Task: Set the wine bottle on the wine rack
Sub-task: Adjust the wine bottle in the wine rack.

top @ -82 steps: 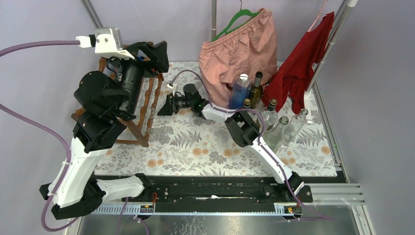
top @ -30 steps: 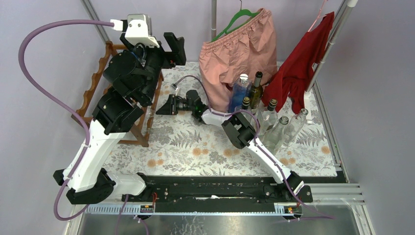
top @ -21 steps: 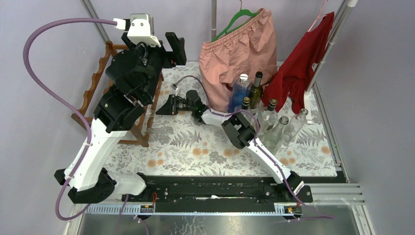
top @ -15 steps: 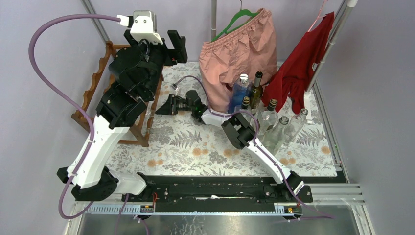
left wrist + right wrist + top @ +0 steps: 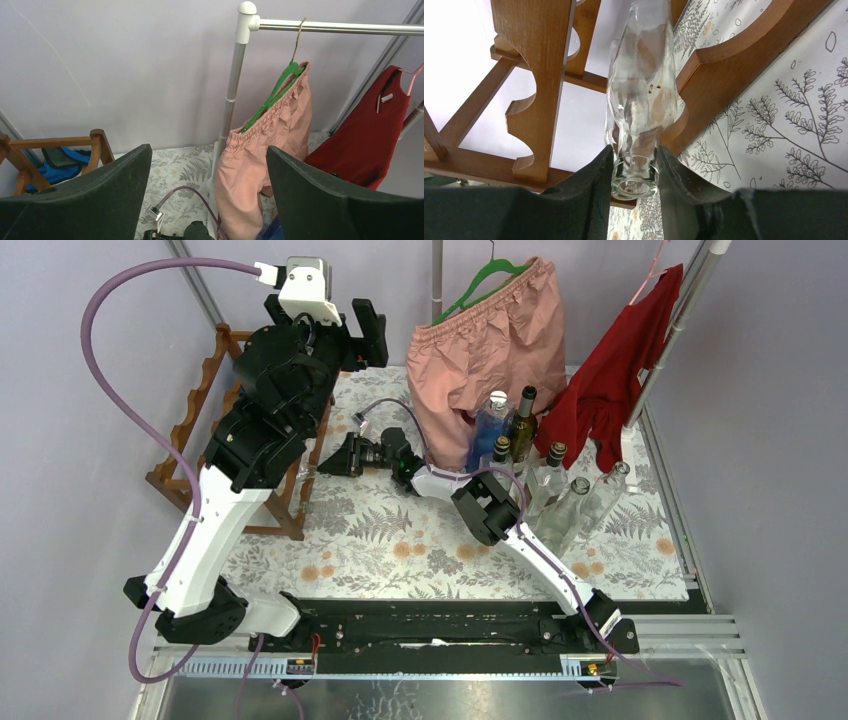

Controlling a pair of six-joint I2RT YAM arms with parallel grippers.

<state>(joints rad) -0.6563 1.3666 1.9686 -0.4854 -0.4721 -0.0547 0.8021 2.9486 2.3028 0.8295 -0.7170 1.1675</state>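
The wine bottle (image 5: 639, 95) is clear glass and lies with its body in a scallop of the reddish-brown wooden wine rack (image 5: 541, 75). My right gripper (image 5: 634, 172) is shut on the bottle's neck near the mouth. In the top view the right gripper (image 5: 338, 457) reaches left to the rack (image 5: 190, 420), and the bottle (image 5: 303, 472) barely shows beside the rack's near rail. My left gripper (image 5: 364, 332) is raised high above the rack's back end. In its wrist view the left gripper (image 5: 207, 195) is wide open and empty, with a rack corner post (image 5: 99, 145) below left.
Several other bottles (image 5: 545, 480) stand at the back right of the floral mat (image 5: 400, 540). Pink shorts on a green hanger (image 5: 490, 340) and a red garment (image 5: 620, 370) hang from a rail with a white post (image 5: 230, 100). A purple cable (image 5: 385, 395) trails behind the right wrist.
My left arm has swung slightly down and towards the back and right, uncovering the rack's rails. My right gripper has kept its hold on the bottle and edged slightly left.
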